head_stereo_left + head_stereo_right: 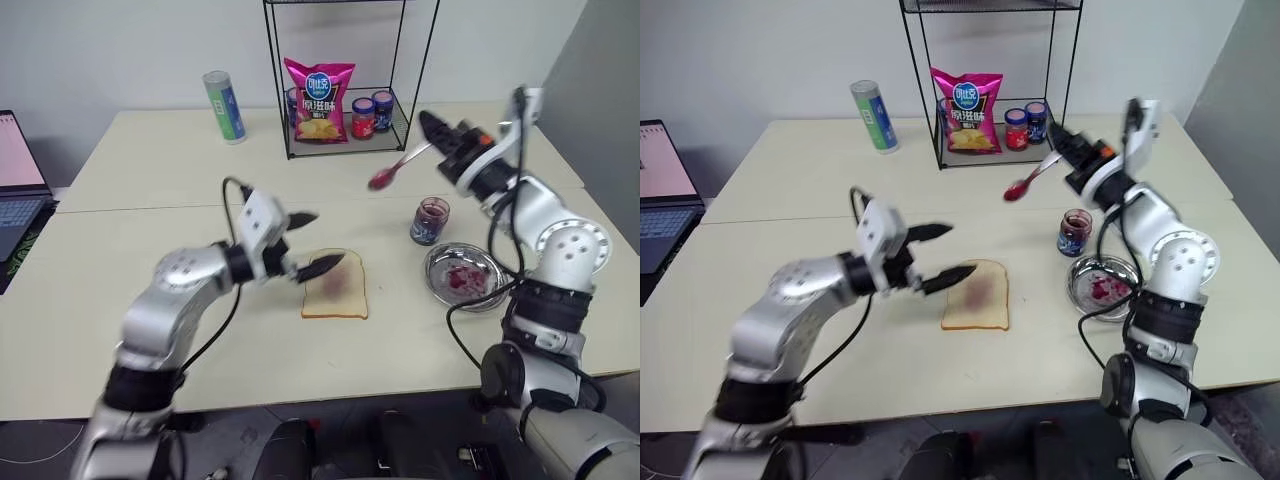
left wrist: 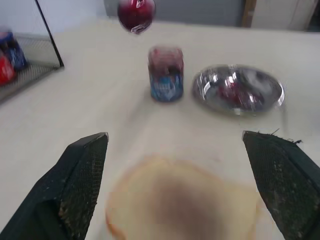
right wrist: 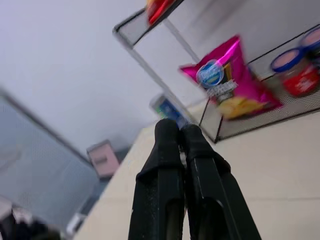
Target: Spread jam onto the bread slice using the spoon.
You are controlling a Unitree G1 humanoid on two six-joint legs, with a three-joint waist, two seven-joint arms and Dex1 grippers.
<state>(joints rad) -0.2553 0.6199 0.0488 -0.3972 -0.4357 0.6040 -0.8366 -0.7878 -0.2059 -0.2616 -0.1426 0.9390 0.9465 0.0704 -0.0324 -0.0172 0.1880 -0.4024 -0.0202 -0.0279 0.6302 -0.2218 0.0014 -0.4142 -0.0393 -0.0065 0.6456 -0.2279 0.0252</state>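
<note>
The bread slice (image 1: pixel 335 285) lies flat on the table with a purplish smear at its centre. My left gripper (image 1: pixel 322 240) hovers open just left of and over its far-left corner, and its fingers (image 2: pixel 82 185) straddle the slice in the left wrist view. The jam jar (image 1: pixel 430 221) stands right of and behind the bread. Above the table, between rack and jar, my right gripper (image 1: pixel 432 130) is shut on the handle of the spoon (image 1: pixel 400 165). The spoon's red-stained bowl (image 2: pixel 136 14) points down toward the left.
A round steel dish (image 1: pixel 462 277) smeared red sits right of the jar. A black wire rack (image 1: pixel 400 70) at the back holds a pink chips bag (image 1: pixel 320 100) and small lidded jars (image 1: pixel 363 118). A tall can (image 1: pixel 225 105) stands at back left; a laptop (image 1: pixel 15 190) lies far left.
</note>
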